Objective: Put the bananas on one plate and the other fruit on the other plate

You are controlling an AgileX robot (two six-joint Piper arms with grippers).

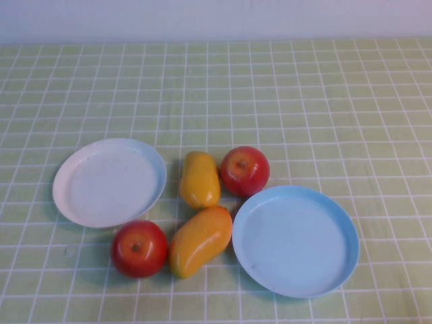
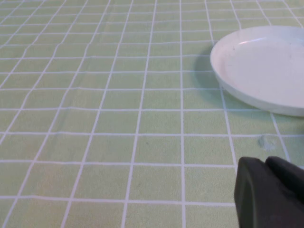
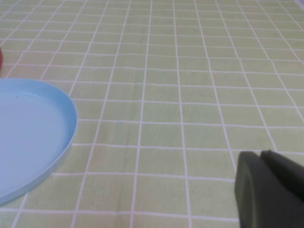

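In the high view two yellow-orange bananas lie between the plates, one upright (image 1: 200,179) and one slanted nearer the front (image 1: 200,241). One red apple (image 1: 244,170) sits beside the blue plate's far rim. The other apple (image 1: 139,248) sits in front of the white plate. The light blue plate (image 1: 295,241) at the right and the white plate (image 1: 108,182) at the left are both empty. Neither arm shows in the high view. My left gripper (image 2: 266,161) is shut, low over bare cloth near the white plate (image 2: 266,66). My right gripper (image 3: 260,154) is shut, beside the blue plate (image 3: 28,133).
A green cloth with a white grid (image 1: 304,101) covers the whole table, and a pale wall runs along its far edge. A sliver of red apple (image 3: 1,59) shows past the blue plate in the right wrist view.
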